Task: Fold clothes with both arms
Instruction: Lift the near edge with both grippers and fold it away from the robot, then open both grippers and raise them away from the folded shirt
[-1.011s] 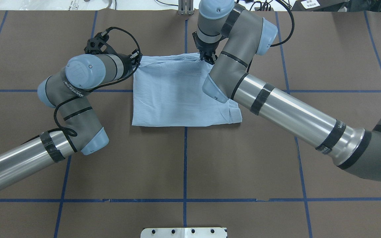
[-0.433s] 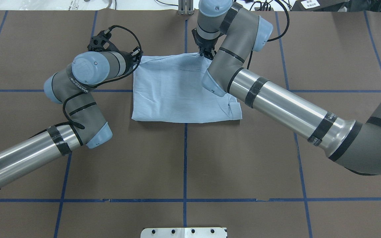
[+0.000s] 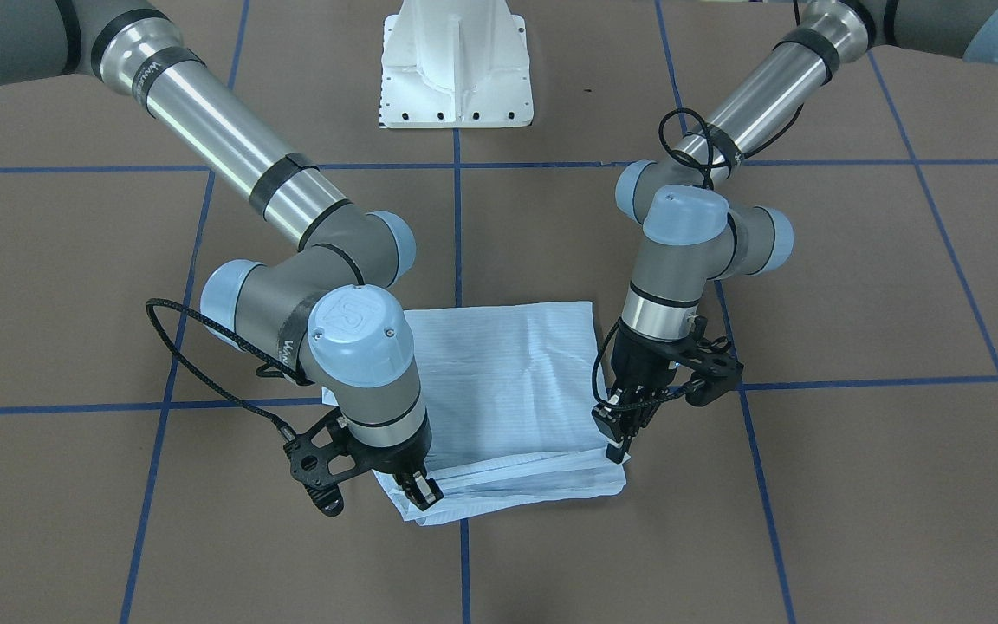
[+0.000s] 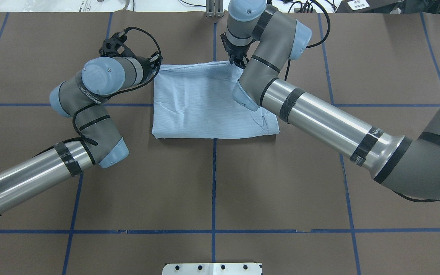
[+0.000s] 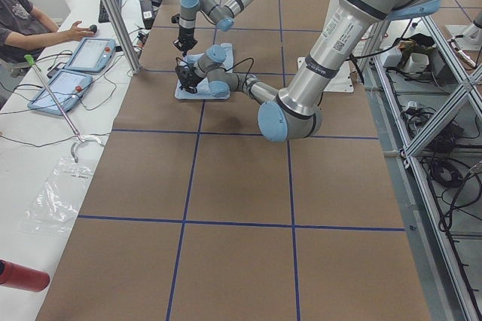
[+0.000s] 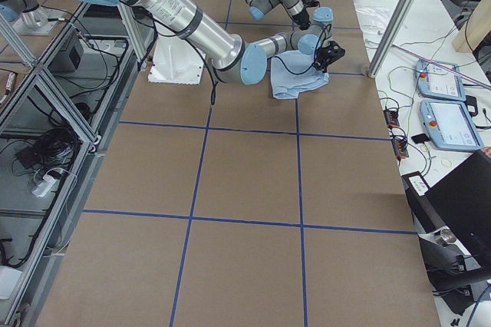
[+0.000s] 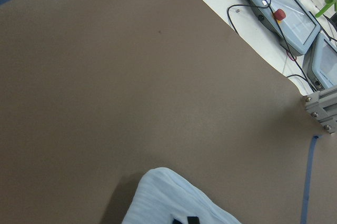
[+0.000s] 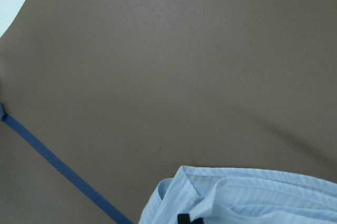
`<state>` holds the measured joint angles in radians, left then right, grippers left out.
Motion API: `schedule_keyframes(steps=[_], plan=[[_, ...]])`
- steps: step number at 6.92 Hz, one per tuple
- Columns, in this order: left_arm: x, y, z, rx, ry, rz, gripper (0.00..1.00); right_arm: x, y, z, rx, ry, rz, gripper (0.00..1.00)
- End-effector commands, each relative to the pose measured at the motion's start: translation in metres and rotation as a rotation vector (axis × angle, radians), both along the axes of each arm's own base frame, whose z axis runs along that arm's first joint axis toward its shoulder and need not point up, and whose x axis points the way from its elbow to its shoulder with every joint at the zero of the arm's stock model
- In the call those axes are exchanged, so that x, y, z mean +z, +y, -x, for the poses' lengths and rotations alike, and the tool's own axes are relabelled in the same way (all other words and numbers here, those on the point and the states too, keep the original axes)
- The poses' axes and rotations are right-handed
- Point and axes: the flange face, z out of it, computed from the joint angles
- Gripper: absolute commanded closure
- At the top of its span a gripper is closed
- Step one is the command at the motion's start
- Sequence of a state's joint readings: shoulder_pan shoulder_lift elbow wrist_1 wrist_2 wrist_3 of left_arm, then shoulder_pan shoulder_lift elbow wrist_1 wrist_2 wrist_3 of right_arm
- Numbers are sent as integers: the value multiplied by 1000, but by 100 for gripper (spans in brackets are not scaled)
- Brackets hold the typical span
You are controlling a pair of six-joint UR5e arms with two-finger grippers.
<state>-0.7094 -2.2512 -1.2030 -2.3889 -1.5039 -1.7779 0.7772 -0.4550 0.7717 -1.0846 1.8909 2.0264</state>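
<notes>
Silver-grey left arm (image 4: pixel 25 179), silver-grey right arm (image 4: pixel 327 122), light-blue joint caps (image 4: pixel 97 74), looping black cables (image 4: pixel 143 30), black tape bands (image 4: pixel 289 105)

Left pincer (image 3: pixel 616 449), right pincer (image 3: pixel 423 495): both closed, downward.

Right arm (image 4: pixel 319 118) covers shirt (image 4: pixel 197 103) edge; left pincer (image 7: pixel 185 220) cropped at frame bottom.

Bright even light; soft shadows
</notes>
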Motion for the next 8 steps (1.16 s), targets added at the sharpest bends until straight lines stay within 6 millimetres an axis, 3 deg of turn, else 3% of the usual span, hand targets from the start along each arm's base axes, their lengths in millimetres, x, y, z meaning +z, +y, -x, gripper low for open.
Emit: schedule_keyframes(steps=[1,2,3,6,7,8], plan=[[7,-12,7,-6,-18,-19,58,-3,-7,6,12,4,-14,59],[8,-18,8,-4,-34,-27,34,-6,-9,6,22,-16,-46,24],[5,-19,8,-5,-33,-30,27,-17,-10,7,27,-22,-57,1],[2,-19,11,12,-42,-52,27,-15,-13,0,-28,6,-116,0],[-4,-15,17,65,-110,-144,27,-12,-9,-5,-117,32,-168,0],[-13,-1,24,164,-148,-222,27,-6,3,-34,-241,75,-192,0]])
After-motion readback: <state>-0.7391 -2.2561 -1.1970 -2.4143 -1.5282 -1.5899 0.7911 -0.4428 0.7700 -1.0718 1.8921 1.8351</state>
